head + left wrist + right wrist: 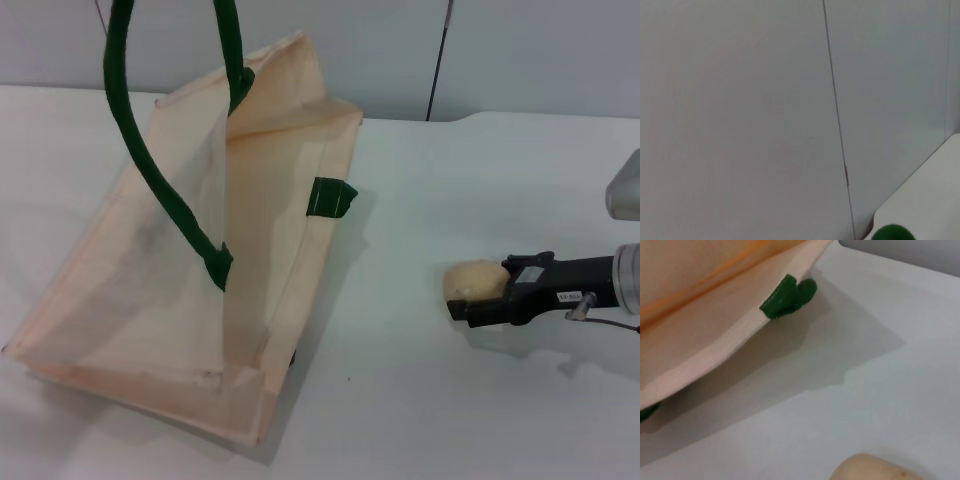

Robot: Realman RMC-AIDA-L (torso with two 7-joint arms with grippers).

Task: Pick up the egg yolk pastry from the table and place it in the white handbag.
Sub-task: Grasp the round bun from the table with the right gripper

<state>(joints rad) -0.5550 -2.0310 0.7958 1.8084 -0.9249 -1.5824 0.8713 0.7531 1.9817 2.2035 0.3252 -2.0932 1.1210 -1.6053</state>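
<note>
Right gripper (462,298) reaches for the egg yolk pastry (474,277); we'd lift gently, then carry toward the white handbag (180,250) mouth.

We found no text we could read. The right gripper (462,302) carried a small white label (570,296) on its black body, but we could not make out its print.
</note>
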